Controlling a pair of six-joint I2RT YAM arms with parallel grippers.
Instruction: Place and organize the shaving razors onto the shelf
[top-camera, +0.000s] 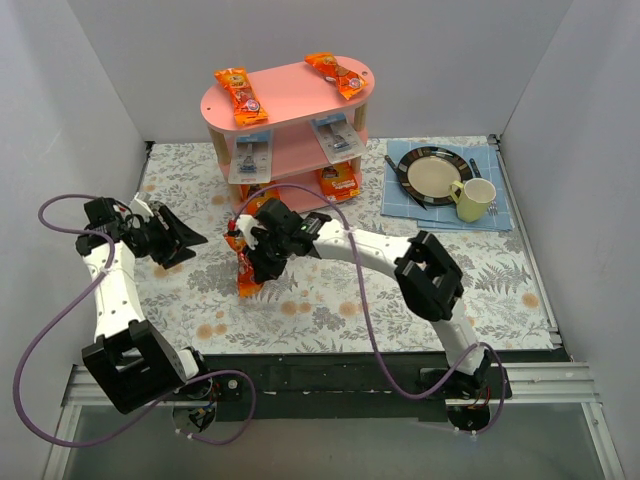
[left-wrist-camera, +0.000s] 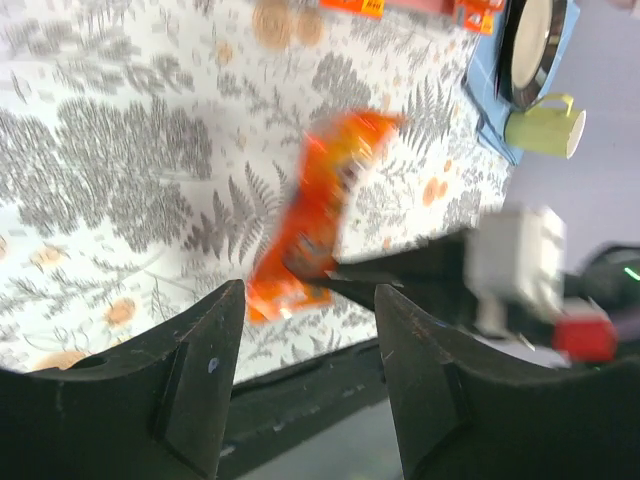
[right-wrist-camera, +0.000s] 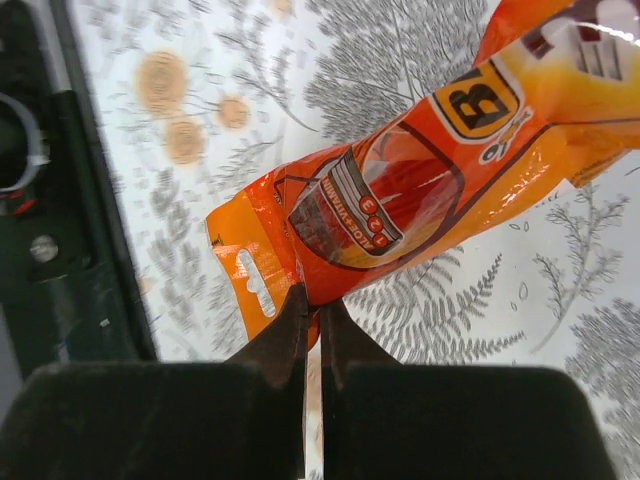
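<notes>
1. Right arm reaches leftward over mid-table; right gripper pinches the orange bag by its edge, before the shelf
2. Near the table's left edge, left gripper half-spread, empty
3. Bag's yellow badge starts "B"; rest unreadable

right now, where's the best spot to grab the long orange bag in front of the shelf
Probably the hang-tab end of the orange bag, pinching its long edge from the side: it is thin and flat there, puffy mid-bag. The right gripper is shut on that edge.

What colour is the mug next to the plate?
Pale yellow-green mug, clearest in the top external view.
</notes>
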